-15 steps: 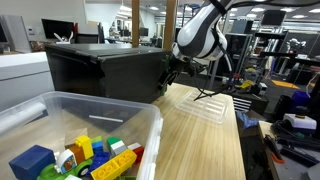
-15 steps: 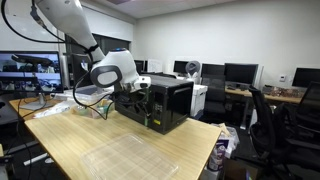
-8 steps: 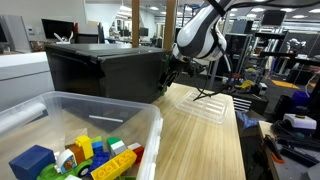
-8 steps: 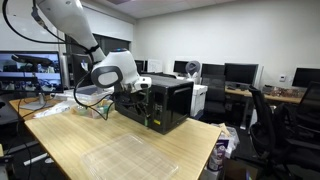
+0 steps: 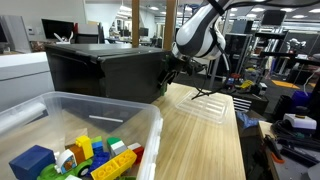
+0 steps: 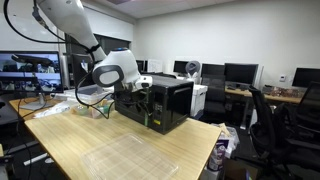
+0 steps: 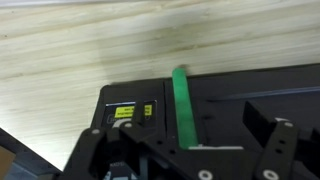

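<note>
The jaws are seen spread at the black box (image 7: 250, 110), astride its green strip (image 7: 182, 100), near the box's edge on the table (image 5: 200, 140). Bare tabletop is left beside the box. Any contact is blurred; the clear bin (image 5: 140, 112) is cut off.

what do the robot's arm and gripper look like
The arm is glossy white, built of rounded, bulbous segments with dark seams at the joints. A dark cable loops off near its wrist. The gripper is matte black and blocky, with two flat fingers showing small round screw holes.
</note>
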You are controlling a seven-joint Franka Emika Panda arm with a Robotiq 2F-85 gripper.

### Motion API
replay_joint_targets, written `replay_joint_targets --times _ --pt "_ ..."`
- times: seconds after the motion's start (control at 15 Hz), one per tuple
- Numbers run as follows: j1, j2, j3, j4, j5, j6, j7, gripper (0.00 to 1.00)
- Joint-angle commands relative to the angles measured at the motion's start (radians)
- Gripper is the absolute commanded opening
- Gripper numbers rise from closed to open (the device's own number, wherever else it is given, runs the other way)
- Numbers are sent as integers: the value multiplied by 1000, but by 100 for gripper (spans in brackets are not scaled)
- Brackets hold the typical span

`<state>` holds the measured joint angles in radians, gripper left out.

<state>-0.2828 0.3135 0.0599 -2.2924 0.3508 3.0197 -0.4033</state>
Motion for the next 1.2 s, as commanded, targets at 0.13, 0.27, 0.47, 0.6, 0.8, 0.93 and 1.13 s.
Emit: replay_joint_targets --times 0.13,0.27,0.47,0.6,0.8,0.93,1.13 --pt "18 9 -13 25 -5 -20 38 73" --pt "19 10 -12 26 -5 -20 41 59" --pt "25 14 -13 25 -5 -18 44 36" --pt "25 16 -15 26 -4 -19 44 23" --pt "27 17 -27 28 -2 -20 47 5" --pt "29 18 -31 28 -1 -20 48 3" --pt "32 15 -31 26 -1 -19 47 6"
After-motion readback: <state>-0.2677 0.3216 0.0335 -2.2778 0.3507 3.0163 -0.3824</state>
